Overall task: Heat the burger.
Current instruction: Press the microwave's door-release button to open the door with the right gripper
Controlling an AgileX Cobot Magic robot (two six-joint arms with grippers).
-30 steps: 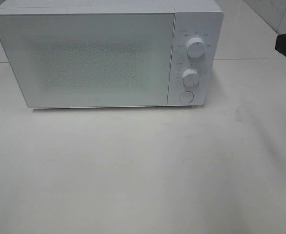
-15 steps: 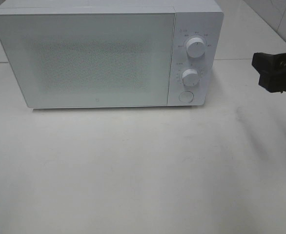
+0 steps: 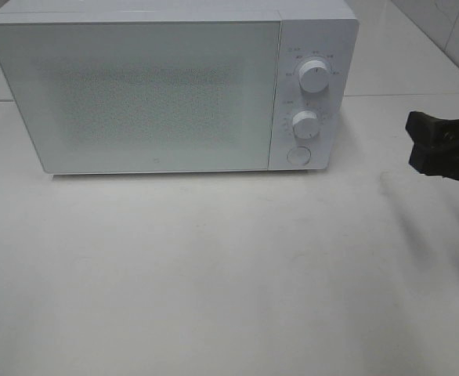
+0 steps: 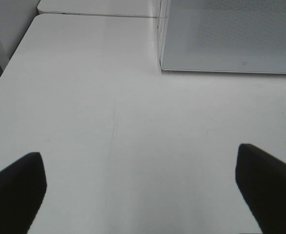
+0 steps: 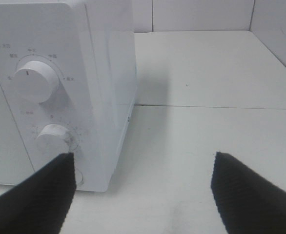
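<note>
Right arm (image 3: pixel 447 147) has shifted, jaws open, beside the microwave (image 3: pixel 151 94).

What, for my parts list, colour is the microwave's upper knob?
Upper knob: white; exterior high view.

No text is legible: the small grey markings printed around the upper knob (image 5: pixel 35 80) and lower knob (image 5: pixel 53 139) on the right of the microwave (image 3: pixel 135 94) front are too blurred to read.
</note>
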